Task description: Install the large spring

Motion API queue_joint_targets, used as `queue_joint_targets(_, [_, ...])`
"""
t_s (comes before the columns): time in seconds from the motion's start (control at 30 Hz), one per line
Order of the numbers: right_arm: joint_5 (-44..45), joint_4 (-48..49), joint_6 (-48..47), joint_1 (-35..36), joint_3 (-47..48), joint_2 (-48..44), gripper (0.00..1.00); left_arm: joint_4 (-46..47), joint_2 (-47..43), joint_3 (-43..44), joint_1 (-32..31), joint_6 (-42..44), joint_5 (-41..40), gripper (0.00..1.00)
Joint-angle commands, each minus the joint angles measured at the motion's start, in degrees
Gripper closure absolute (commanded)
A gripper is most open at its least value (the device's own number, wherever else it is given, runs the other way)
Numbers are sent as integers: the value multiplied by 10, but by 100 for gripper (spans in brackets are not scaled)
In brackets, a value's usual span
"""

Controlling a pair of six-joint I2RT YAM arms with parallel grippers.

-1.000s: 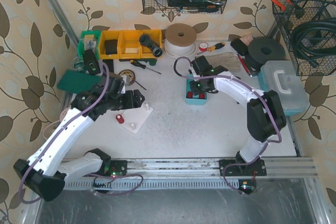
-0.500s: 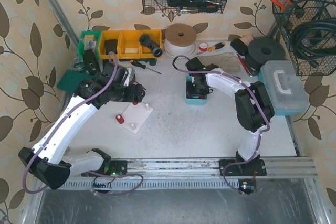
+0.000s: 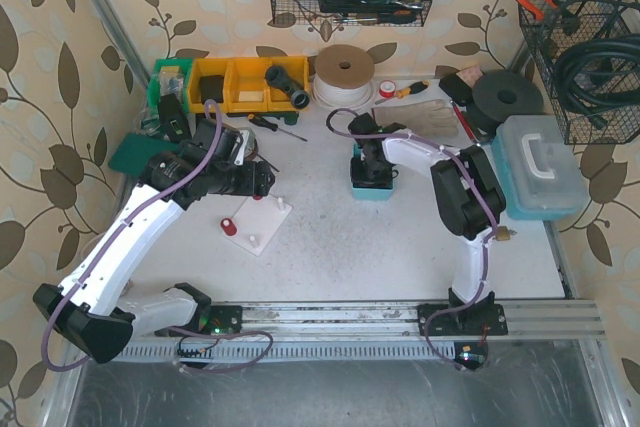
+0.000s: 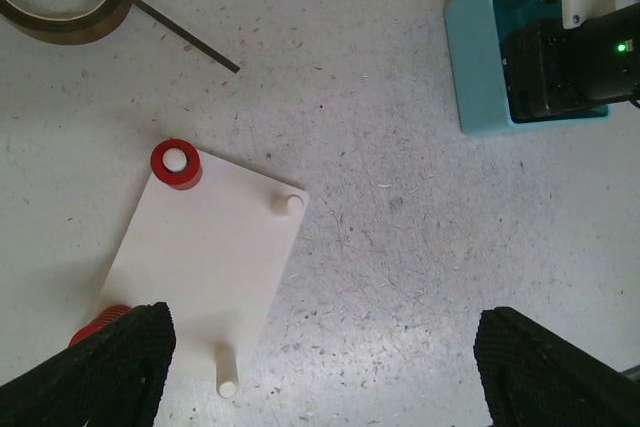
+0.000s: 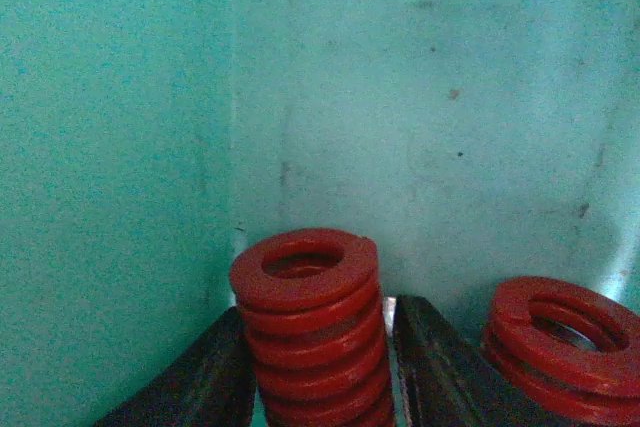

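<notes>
In the bin (image 5: 100,147), our right fingers (image 5: 200,382) straddle a red spring (image 5: 305,312); our left fingers (image 4: 120,367) hang spread above the plate (image 4: 210,257).

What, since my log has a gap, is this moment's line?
right pincer astride upright red spring in teal bin | left pincer open, empty

spring (image 5: 305,332) base cut off below, second spring (image 5: 565,342) cropped, bin (image 5: 110,147) seemingly blurred
</notes>
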Motion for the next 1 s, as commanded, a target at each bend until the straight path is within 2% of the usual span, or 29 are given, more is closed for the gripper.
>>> queue_joint_targets(0.0, [19, -18, 23, 1, 1, 29, 60, -9, -14, 23, 5, 9, -17, 15])
queue_joint_targets(0.07, [25, -13, 20, 1, 1, 26, 64, -10, -12, 24, 5, 8, -17, 15])
queue_joint_targets(0.37, [42, -24, -12, -1, 39, -10, 96, -20, -9, 31, 5, 0, -35, 15])
queue_joint_targets(0.43, [43, -33, -21, -3, 45, -26, 100, -27, -7, 33, 5, -3, -45, 16])
queue_joint_targets(0.6, [46, -64, -53, -4, 56, -81, 100, -40, 3, 39, 5, -12, -64, 17])
queue_joint_targets(0.73, [53, -52, -91, -4, 32, -156, 100, -33, 9, 43, 6, -31, -51, 19])
queue_joint_targets(0.97, [-10, 101, -234, 37, -66, -307, 100, -5, 27, 59, 10, -80, 17, 30])
